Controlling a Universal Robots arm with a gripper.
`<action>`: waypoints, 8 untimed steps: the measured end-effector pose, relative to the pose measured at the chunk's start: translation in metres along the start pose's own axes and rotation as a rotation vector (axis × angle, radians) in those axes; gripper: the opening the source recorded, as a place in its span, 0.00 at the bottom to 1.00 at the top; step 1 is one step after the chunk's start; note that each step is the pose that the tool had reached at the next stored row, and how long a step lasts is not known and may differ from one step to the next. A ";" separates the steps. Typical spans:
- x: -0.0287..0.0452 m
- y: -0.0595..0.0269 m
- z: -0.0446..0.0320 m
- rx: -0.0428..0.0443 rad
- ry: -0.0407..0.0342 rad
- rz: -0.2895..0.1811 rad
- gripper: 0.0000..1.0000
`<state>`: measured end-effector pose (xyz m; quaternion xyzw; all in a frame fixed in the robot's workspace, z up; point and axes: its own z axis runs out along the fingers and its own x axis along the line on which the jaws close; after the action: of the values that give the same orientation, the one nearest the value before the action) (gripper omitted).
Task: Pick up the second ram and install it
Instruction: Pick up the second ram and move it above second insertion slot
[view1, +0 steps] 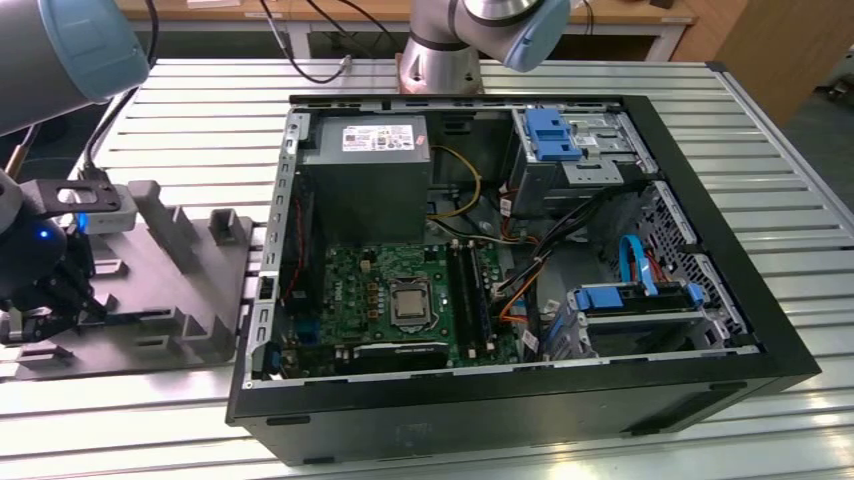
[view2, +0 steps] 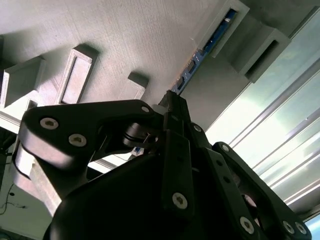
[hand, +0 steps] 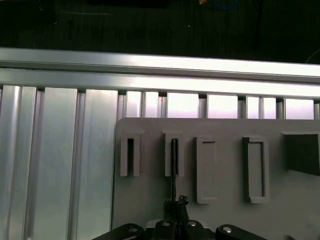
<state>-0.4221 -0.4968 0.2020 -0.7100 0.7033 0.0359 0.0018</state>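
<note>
The second ram (view2: 202, 52) is a thin stick with a blue edge. It stands on edge in a slot of the grey holder (view2: 125, 35), and in the first wrist view the second ram (hand: 173, 167) looks like a thin dark line running out of the holder (hand: 225, 130). My gripper (view2: 170, 102) sits at the stick's near end with its black fingers drawn together on it. In the exterior view my gripper (view1: 43, 318) hangs over the holder (view1: 174, 290) at the far left. The green motherboard (view1: 387, 290) with its black ram slots (view1: 467, 290) lies inside the open case.
The open black computer case (view1: 534, 400) fills the middle of the ribbed metal table (view1: 200, 120), with a grey power-supply box (view1: 363, 170), blue drive brackets (view1: 550, 135) and loose cables inside. The arm's base (view1: 441, 60) stands behind the case. The holder has several raised slot posts (hand: 255, 170).
</note>
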 end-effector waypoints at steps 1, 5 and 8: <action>0.0000 0.0000 0.0000 0.0003 -0.0003 0.005 0.11; 0.0000 0.0000 0.0000 0.0013 -0.0012 0.024 0.11; 0.0000 0.0000 0.0000 0.0020 -0.0019 0.037 0.11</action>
<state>-0.4221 -0.4968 0.2020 -0.6967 0.7165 0.0359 0.0025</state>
